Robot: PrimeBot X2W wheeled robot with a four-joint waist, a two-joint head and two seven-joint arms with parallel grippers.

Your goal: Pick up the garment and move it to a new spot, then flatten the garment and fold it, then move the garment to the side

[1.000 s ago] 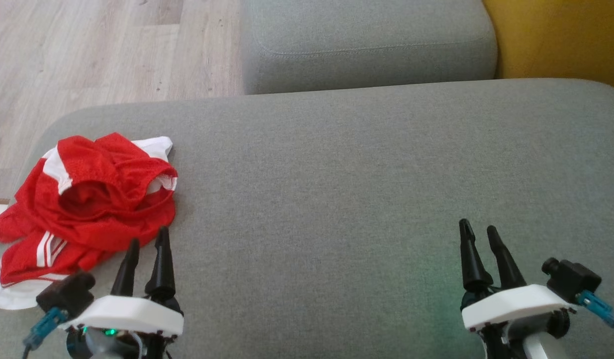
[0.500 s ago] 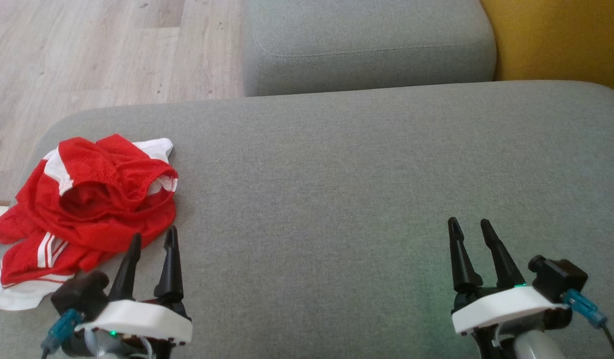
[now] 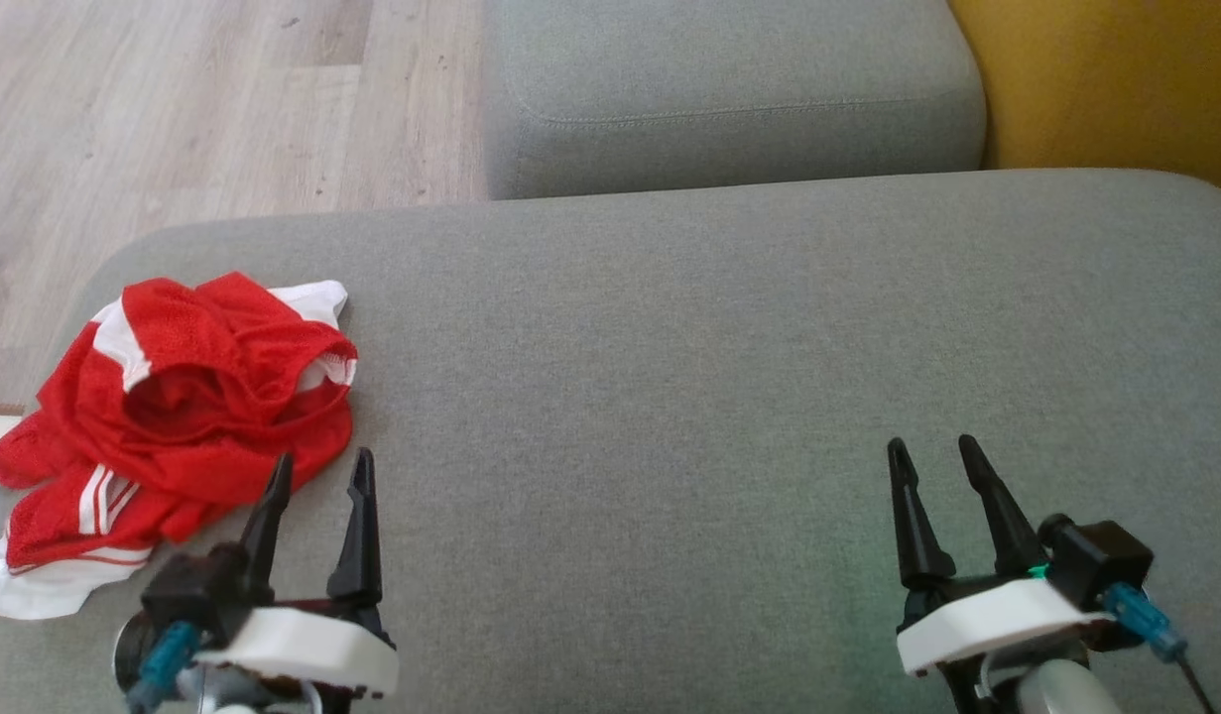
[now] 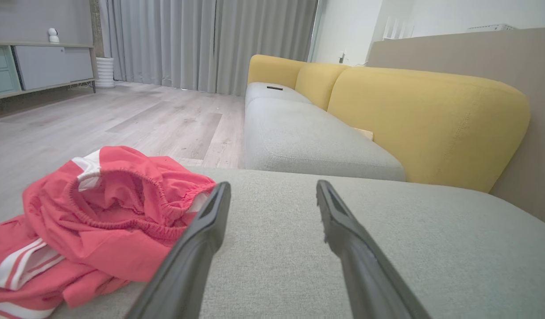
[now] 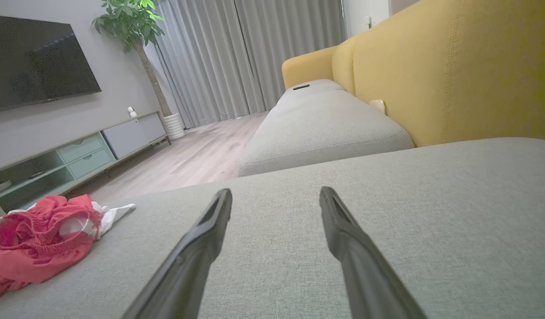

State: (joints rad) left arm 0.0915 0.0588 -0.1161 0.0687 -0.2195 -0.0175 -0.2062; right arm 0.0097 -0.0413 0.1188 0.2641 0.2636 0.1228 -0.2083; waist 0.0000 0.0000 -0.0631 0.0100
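two dark fingers of the left claw stand wide apart, with nothing between them but the bare grey seat cushion. the right claw is spread just as wide and is also empty, its fingers low over the same cushion.

the garment lies just ahead of the left claw and to its left. it is a crumpled heap of red mesh with white trim and thin white stripes, and its elastic waistband gapes upward. the tip of this claw's left finger reaches the near edge of the red cloth; i cannot tell whether it touches. its right finger points over bare cushion just to the right of the heap. a white hem of the garment trails back beside the claw on its left, close to the rounded edge of the cushion.

from the right claw the garment is well apart, far off to the left, and in the right wrist view it sits at the far left edge. bare grey fabric lies between the two claws.

ahead of both claws, past the far edge of the cushion, sits a second grey cushion. a yellow backrest rises ahead and to the right of the right claw. pale wood floor stretches ahead and to the left of the left claw, beyond the garment.
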